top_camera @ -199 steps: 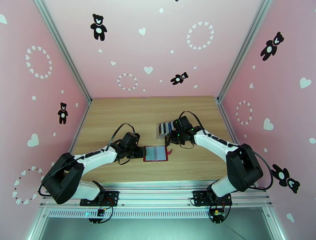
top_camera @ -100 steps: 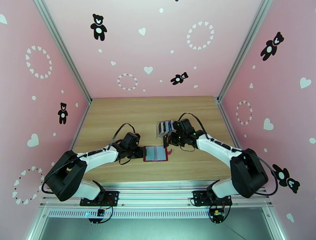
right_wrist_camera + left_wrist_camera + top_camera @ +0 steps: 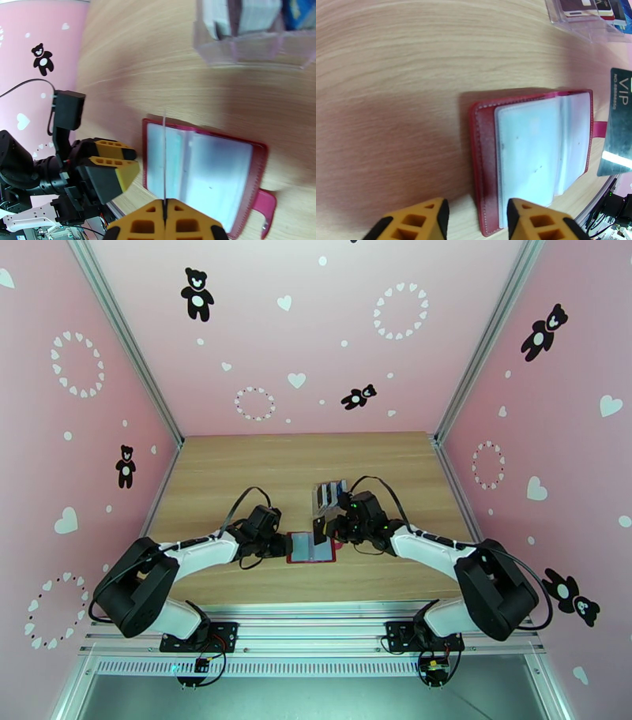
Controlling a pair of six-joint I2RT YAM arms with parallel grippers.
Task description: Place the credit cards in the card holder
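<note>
- The table (image 3: pixel 237 477) carried the card holder (image 3: pixel 310 549), open and flat near its middle, soft pockets up
- The clear rack (image 3: pixel 245 53) just behind it kept the other credit cards (image 3: pixel 258 12)
- My left gripper (image 3: pixel 476 215) stood parted astride the holder's edge, clamping nothing
- My right gripper (image 3: pixel 164 205) pinched a black card (image 3: pixel 618 126) on edge above the pockets: stiff, thin, slick, best gripped by its long edge
</note>
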